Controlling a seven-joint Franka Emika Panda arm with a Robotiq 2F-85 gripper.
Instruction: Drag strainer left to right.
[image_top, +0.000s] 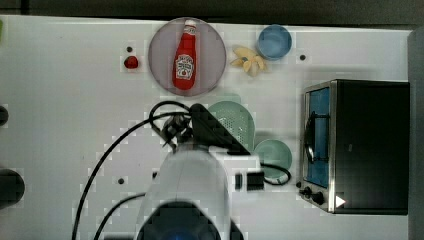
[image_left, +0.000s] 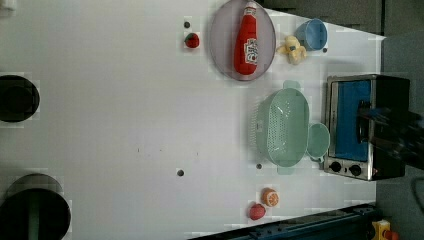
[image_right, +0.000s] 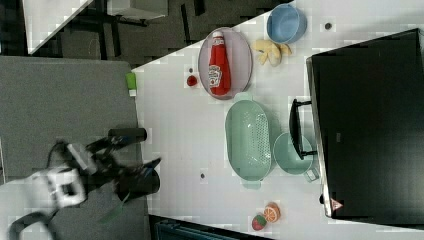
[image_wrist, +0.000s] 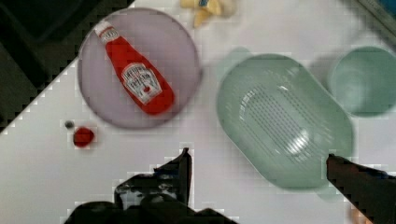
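— Looking from the wrist outward, what comes first?
— The gripper (image_wrist: 257, 163), jaws spread wide, holding nothing, above the white table (image_wrist: 42, 177).
— And the strainer (image_wrist: 285, 119)?
— Just past the fingertips, upright on the table, touching the green cup (image_wrist: 364, 79) beside it.
— Beyond that?
— A ketchup bottle (image_wrist: 135, 81) lying on a round plate (image_wrist: 182, 60), and a small red fruit (image_wrist: 84, 136) near it.

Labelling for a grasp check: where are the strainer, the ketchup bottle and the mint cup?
strainer (image_left: 285, 125): left view, holed base.
ketchup bottle (image_left: 248, 47): left view, label.
mint cup (image_right: 292, 154): right view, inside bottom.
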